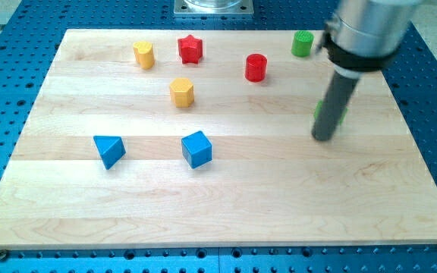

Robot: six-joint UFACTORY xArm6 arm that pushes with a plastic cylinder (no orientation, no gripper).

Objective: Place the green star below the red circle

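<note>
The red circle (pixel 256 67), a short red cylinder, stands on the wooden board (pixel 218 205) at the upper middle right. The green star (pixel 342 112) is at the view's right, mostly hidden behind my rod; only green slivers show on either side of it. My tip (pixel 323 139) rests on the board just in front of and touching or nearly touching the green star, to the lower right of the red circle.
A green cylinder (pixel 302 43) stands near the top right. A red star (pixel 190 49), a yellow heart (pixel 143 54) and a yellow hexagon (pixel 181 92) are at the upper left. A blue triangle (pixel 109 150) and a blue cube (pixel 196 148) lie at the middle left.
</note>
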